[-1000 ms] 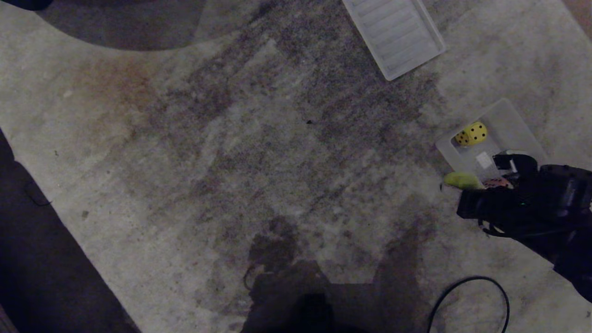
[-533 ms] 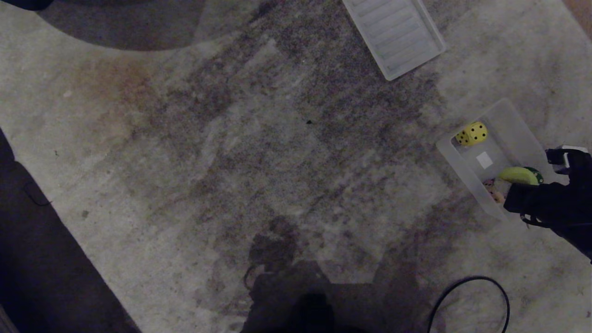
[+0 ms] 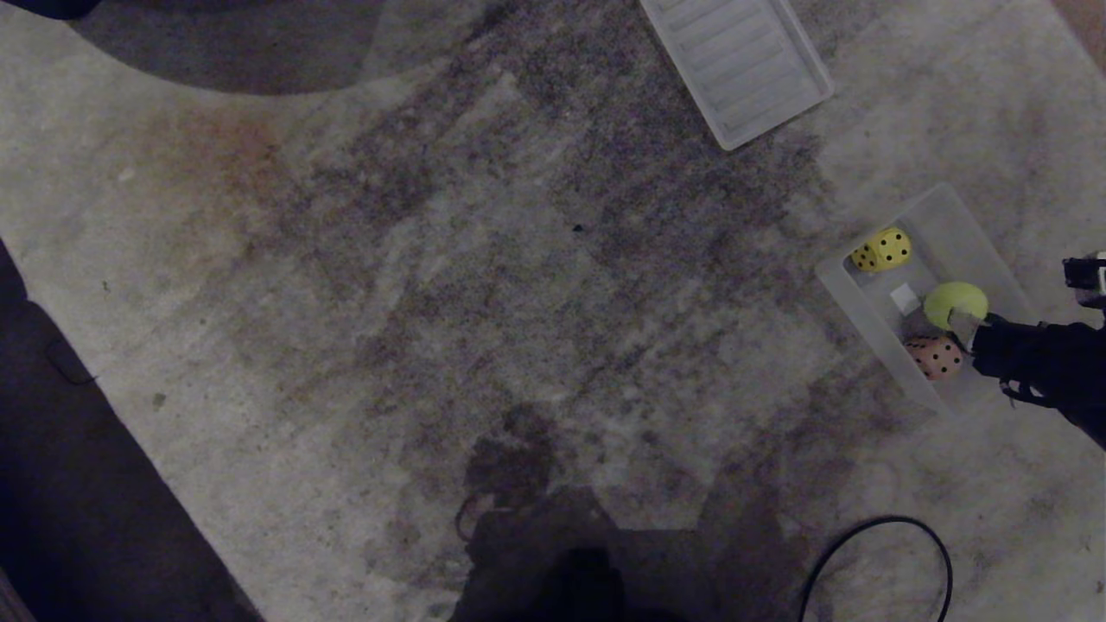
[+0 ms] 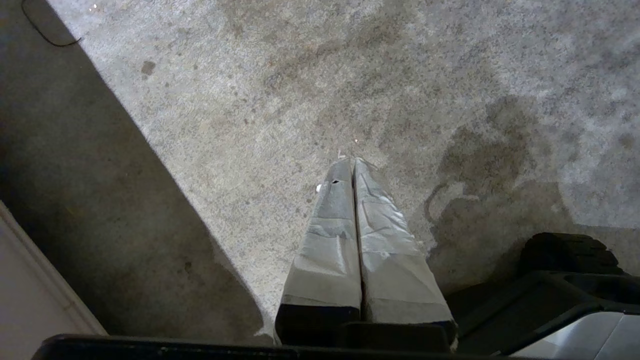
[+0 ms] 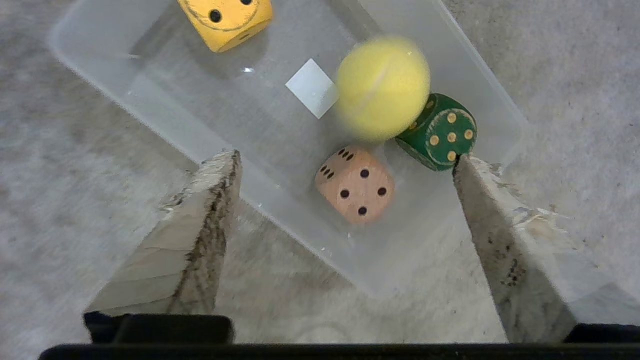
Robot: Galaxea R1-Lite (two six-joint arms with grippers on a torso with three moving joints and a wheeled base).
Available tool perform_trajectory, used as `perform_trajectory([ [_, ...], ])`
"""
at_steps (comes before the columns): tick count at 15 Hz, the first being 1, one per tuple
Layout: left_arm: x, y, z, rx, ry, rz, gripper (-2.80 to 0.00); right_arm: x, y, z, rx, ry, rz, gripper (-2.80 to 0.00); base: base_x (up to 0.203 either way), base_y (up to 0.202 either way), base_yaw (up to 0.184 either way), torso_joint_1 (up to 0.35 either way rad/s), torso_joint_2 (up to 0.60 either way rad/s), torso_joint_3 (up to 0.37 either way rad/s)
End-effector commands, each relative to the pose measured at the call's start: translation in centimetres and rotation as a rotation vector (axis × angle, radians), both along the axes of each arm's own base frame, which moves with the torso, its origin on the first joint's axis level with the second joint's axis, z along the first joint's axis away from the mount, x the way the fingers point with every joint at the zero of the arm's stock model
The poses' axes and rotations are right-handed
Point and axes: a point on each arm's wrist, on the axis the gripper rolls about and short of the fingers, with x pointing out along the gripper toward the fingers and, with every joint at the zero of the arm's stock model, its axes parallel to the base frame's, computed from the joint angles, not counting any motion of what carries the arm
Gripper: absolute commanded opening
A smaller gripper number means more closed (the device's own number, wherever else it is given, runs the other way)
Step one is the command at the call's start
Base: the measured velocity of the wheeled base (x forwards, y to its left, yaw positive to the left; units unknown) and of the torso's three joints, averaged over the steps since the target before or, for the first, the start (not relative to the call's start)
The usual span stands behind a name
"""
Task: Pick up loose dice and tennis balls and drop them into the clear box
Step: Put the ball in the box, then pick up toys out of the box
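Stained grey carpet [image 3: 484,285], dimly lit; black cable [image 3: 873,553] looped at 5 o'clock. Left gripper [image 4: 351,162] parked over carpet, pads pressed together, nothing held. Right gripper [image 5: 345,165] at 3 o'clock, spread wide, empty, poised over clear box [image 3: 959,216]. Box contents: pinkish-brown die [image 5: 356,184], dark green die [image 5: 442,134], tennis ball [image 5: 382,87], yellow die [image 5: 225,20]. Ribbed panel [image 3: 734,60] noted at 1 o'clock. No loose dice or balls seen on carpet; red die not located.

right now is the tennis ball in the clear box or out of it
In. The tennis ball is within the clear box's walls beside the green die, and the right gripper is open and empty.
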Motion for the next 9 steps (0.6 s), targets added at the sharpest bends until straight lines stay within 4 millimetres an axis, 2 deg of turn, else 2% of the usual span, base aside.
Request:
perform_trajectory([
  [1,0.0,0.0,0.0,0.000,0.003,0.000,-2.80,-2.1,0.6,1.1,-0.004,-0.037,0.008,0.00,0.000,0.000,0.000,0.000,0.00,0.000],
  [3,0.0,0.0,0.0,0.000,0.003,0.000,-2.80,-5.1,1.4,1.3,0.001,-0.028,0.043,0.00,0.000,0.000,0.000,0.000,0.00,0.000],
  [4,0.0,0.0,0.0,0.000,0.003,0.000,-2.80,-6.8,1.8,1.5,0.004,-0.023,0.076,-2.80,0.000,0.000,0.000,0.000,0.00,0.000],
  [9,0.0,0.0,0.0,0.000,0.003,0.000,-2.80,-15.1,3.7,1.5,0.035,0.098,0.130,-2.80,0.000,0.000,0.000,0.000,0.00,0.000],
])
